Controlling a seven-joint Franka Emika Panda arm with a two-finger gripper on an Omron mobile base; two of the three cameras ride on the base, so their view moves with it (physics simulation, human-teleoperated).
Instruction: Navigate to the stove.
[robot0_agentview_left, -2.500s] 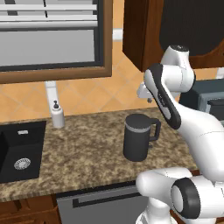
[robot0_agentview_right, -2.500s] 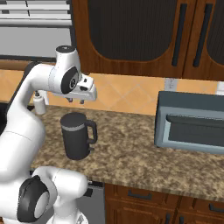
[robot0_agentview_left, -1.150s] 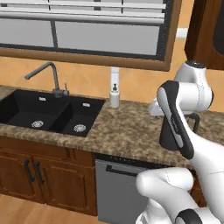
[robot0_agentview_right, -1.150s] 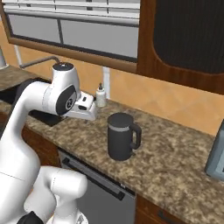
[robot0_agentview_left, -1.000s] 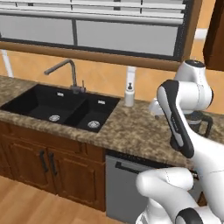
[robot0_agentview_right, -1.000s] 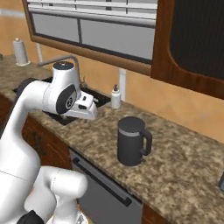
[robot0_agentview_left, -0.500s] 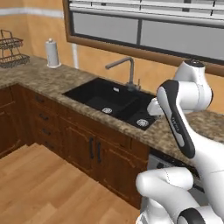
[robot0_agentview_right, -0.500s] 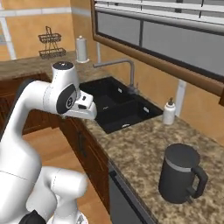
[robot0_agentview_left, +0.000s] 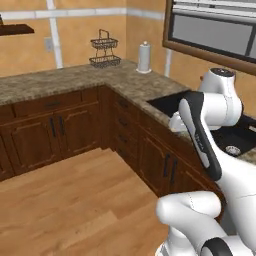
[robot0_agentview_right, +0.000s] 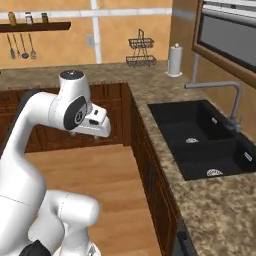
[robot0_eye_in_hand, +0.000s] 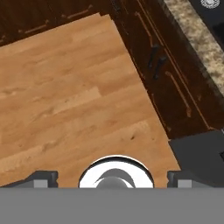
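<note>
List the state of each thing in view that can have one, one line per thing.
Sink: both black basins hold nothing, no water showing.
Faucet: not running, spout over the sink.
Paper towel roll: upright on the counter in the corner.
Wire rack: upright, holding nothing.
Cabinet doors: shut.
Gripper: jaws apart, holding nothing, pointing down at the wooden floor.
</note>
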